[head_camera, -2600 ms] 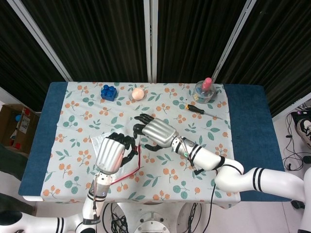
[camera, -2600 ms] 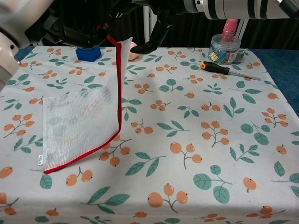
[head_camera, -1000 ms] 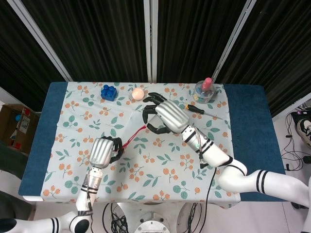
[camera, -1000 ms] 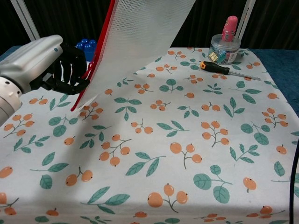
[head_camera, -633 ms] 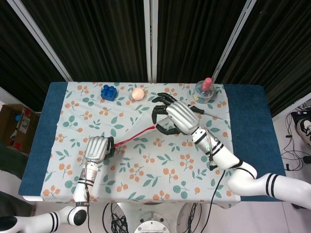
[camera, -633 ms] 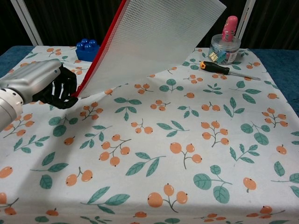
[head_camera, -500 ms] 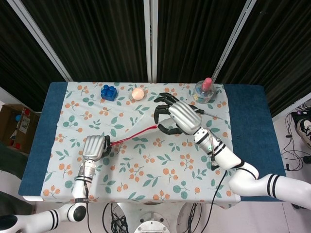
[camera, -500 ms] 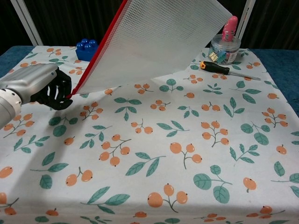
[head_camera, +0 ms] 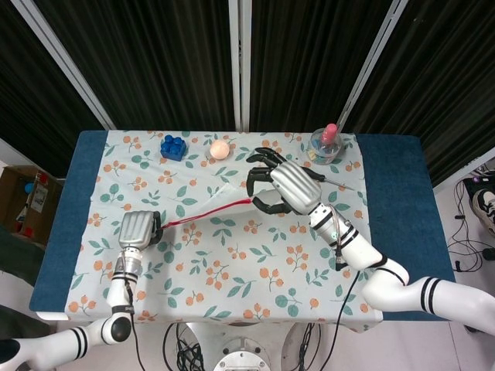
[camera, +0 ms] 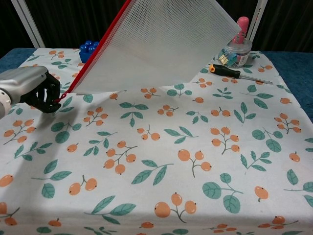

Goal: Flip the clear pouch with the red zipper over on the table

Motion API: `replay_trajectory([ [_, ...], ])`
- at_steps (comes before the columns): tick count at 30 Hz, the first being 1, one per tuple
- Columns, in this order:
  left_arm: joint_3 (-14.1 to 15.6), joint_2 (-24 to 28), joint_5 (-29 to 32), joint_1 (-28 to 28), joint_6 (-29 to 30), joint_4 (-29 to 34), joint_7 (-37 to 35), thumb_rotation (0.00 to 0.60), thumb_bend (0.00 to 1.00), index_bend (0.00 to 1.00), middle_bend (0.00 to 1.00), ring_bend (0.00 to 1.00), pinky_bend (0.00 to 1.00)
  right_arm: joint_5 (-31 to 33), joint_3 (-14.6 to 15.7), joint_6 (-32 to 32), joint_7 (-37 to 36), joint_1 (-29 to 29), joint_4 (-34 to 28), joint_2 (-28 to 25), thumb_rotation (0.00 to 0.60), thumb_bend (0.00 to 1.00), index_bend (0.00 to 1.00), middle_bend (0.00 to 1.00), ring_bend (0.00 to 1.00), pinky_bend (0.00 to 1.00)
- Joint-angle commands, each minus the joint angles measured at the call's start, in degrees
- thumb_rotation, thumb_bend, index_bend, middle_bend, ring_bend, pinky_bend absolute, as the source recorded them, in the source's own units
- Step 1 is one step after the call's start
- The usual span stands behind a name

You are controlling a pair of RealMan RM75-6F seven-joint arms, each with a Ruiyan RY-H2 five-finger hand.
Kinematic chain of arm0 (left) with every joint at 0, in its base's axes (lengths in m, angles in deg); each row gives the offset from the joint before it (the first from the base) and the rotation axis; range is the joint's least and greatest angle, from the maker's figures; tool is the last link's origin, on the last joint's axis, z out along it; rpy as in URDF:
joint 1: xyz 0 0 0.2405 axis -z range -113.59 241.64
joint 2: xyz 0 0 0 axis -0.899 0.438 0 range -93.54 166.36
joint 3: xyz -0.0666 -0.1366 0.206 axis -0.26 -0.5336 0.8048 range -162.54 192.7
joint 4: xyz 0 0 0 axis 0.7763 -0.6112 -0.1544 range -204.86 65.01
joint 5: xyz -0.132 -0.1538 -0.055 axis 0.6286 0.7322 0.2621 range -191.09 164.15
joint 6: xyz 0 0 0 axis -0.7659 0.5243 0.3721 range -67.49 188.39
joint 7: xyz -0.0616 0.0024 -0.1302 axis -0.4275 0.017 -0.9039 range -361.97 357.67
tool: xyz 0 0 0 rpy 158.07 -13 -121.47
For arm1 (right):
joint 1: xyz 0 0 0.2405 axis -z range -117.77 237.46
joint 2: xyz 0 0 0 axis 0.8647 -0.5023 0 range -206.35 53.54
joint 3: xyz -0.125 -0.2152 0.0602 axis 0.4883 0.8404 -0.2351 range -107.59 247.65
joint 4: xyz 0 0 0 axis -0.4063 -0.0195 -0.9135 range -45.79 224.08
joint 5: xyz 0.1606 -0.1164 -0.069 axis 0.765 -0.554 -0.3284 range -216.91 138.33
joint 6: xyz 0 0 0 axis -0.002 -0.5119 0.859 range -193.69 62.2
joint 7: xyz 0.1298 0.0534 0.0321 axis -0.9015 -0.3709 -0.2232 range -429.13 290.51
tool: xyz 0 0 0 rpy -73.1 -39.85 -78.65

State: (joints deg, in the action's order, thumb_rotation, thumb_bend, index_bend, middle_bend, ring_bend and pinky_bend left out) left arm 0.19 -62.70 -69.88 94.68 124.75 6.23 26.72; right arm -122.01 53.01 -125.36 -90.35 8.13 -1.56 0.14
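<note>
The clear pouch point(camera: 161, 44) with its red zipper edge point(camera: 95, 54) hangs tilted above the flowered table cloth point(camera: 195, 161), held taut between both hands. My left hand point(head_camera: 138, 229) grips the lower end of the zipper near the table's left side, and in the chest view this left hand point(camera: 33, 89) sits just above the cloth. My right hand point(head_camera: 285, 188) pinches the pouch's upper end over the middle of the table; the chest view does not show it. From the head view the pouch point(head_camera: 220, 198) appears nearly edge-on, as a red line.
A blue brick point(head_camera: 173, 147) and a peach ball point(head_camera: 220, 148) lie along the far edge. A clear jar with a pink top point(camera: 234, 46) stands far right, with a screwdriver point(camera: 237, 74) just in front of it. A cardboard box point(head_camera: 27, 197) sits off the table's left.
The pouch, lying partly on the table earlier, is now lifted and stretched. My left hand has drawn the zipper end leftward; my right hand has carried the other end up and to the right.
</note>
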Motion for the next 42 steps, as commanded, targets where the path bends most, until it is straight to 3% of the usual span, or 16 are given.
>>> replay_trajectory([
  [1,-0.40,2.30,2.51,0.23,-1.55,2.36,1.29,0.600,0.29,0.46,0.53,0.47,0.58,-1.43,0.96,-1.42,0.23,0.46,1.15,1.37,0.600,0.58,0.97,0.48,0.19,0.11],
  [3,-0.95,4.99,5.59,0.39,-3.22,5.65,2.54,0.600,0.18,0.23,0.38,0.34,0.55,-3.01,2.07,-2.68,1.01,0.89,2.14,2.53,0.600,0.58,0.96,0.48,0.19,0.11],
  [5,-1.54,7.24,7.58,0.37,-4.04,8.42,2.55,0.600,0.13,0.14,0.25,0.24,0.51,-4.86,3.46,-3.97,2.11,1.37,3.19,3.73,0.600,0.58,0.95,0.47,0.19,0.11],
  [9,-2.23,11.36,9.15,-0.13,-4.10,12.60,0.83,0.600,0.09,0.11,0.05,0.08,0.33,-9.59,8.26,-5.83,5.38,2.79,6.85,6.61,0.600,0.58,0.93,0.47,0.19,0.11],
  [12,-2.01,13.80,9.02,-0.73,-3.13,15.06,-0.09,0.600,0.09,0.11,0.03,0.08,0.26,-12.03,11.45,-6.93,5.65,4.17,9.22,7.94,0.600,0.58,0.91,0.46,0.19,0.11],
  [16,-1.47,15.50,6.19,-2.35,0.83,16.66,-2.34,0.600,0.09,0.11,0.03,0.08,0.24,-13.72,15.64,-6.57,5.55,6.15,10.89,7.13,0.600,0.51,0.83,0.42,0.18,0.10],
  [18,-1.15,16.21,4.11,-3.67,3.07,17.00,-4.73,0.600,0.07,0.11,0.04,0.08,0.24,-12.30,17.52,-4.31,8.15,7.43,10.42,5.11,0.600,0.46,0.72,0.37,0.13,0.07],
  [21,-0.48,17.25,1.08,-5.67,5.69,16.76,-8.61,0.600,0.03,0.11,0.06,0.08,0.24,-5.03,19.60,5.75,13.63,7.63,4.68,-1.19,0.600,0.27,0.24,0.15,0.01,0.00],
  [23,0.27,18.18,-1.01,-6.94,6.82,16.13,-11.17,0.600,0.01,0.11,0.06,0.08,0.24,0.47,19.93,10.64,16.36,7.65,0.51,-4.82,0.600,0.16,0.01,0.02,0.00,0.00],
  [27,2.08,20.16,-4.38,-9.20,8.20,14.64,-15.16,0.600,0.00,0.12,0.08,0.08,0.21,7.91,20.61,14.08,17.84,9.18,-3.10,-9.56,0.600,0.08,0.00,0.00,0.00,0.00],
  [31,3.98,21.88,-7.28,-11.71,10.44,13.33,-17.92,0.600,0.00,0.14,0.09,0.08,0.21,9.72,20.99,10.82,16.81,12.87,-3.79,-12.15,0.600,0.08,0.00,0.00,0.00,0.00],
  [34,5.57,23.34,-10.80,-13.83,13.15,11.71,-20.34,0.600,0.00,0.15,0.10,0.08,0.20,8.02,19.72,1.33,12.36,18.36,-3.37,-12.57,0.600,0.09,0.00,0.02,0.00,0.00],
  [37,7.62,24.33,-14.98,-15.89,16.18,9.13,-22.21,0.600,0.00,0.16,0.10,0.08,0.19,4.60,18.80,-9.80,8.09,24.30,-1.30,-11.59,0.600,0.16,0.00,0.11,0.00,0.00],
  [42,11.39,27.20,-18.13,-19.13,17.83,9.43,-22.08,0.600,0.00,0.16,0.11,0.08,0.16,1.16,19.23,-20.84,6.14,31.61,0.94,-11.22,0.600,0.20,0.01,0.14,0.00,0.00],
])
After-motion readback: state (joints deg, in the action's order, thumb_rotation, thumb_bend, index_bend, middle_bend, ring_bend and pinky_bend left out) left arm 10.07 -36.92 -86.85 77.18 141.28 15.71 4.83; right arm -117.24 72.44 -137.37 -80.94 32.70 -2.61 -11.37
